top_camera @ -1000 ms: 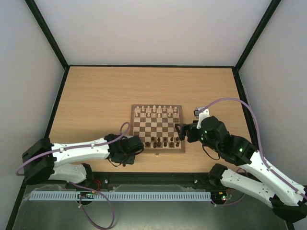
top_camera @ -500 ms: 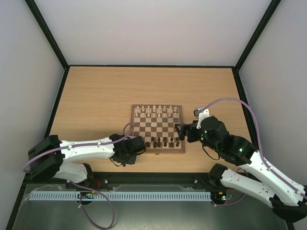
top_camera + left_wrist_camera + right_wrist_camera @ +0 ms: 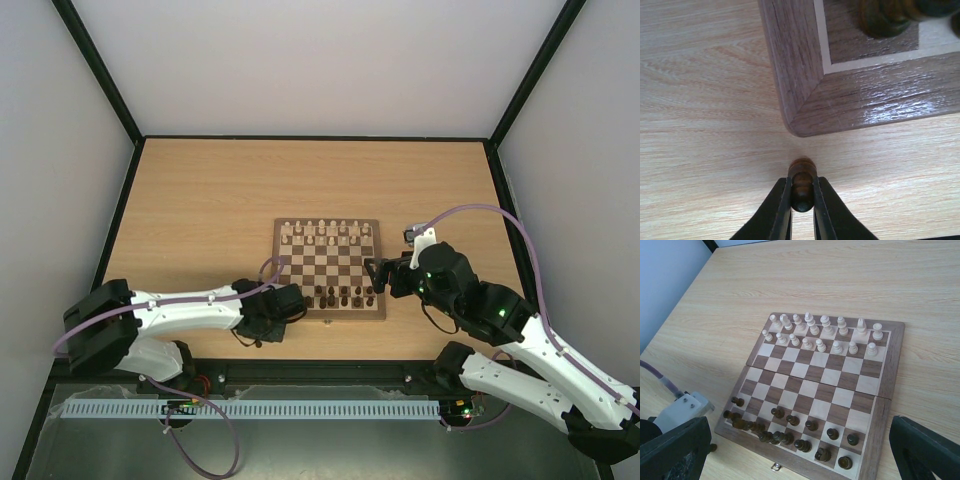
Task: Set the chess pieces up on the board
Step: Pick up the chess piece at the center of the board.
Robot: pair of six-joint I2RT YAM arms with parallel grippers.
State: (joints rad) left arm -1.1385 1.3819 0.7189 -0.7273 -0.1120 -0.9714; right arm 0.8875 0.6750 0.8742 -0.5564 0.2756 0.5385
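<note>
The board point(image 3: 328, 268) lies mid-table. Pale pieces point(image 3: 328, 232) fill its two far rows and dark pieces point(image 3: 345, 296) stand along its near rows, some bunched at the near left point(image 3: 755, 426). My left gripper point(image 3: 281, 309) is by the board's near left corner. In the left wrist view it point(image 3: 802, 200) is shut on a dark brown pawn point(image 3: 803, 181), low over the table just off the board's corner point(image 3: 800, 117). My right gripper point(image 3: 376, 272) hovers at the board's right edge; its fingers point(image 3: 675, 447) are wide apart and empty.
A small metal clasp point(image 3: 775, 467) sits on the board's near rim. Black frame rails point(image 3: 125, 215) border the table at left, right and back. The left arm's purple cable point(image 3: 662, 380) loops near the board's left side.
The left arm's rear links have shifted a little to the right, while its gripper stays by the board's near left corner. The right arm has not moved.
</note>
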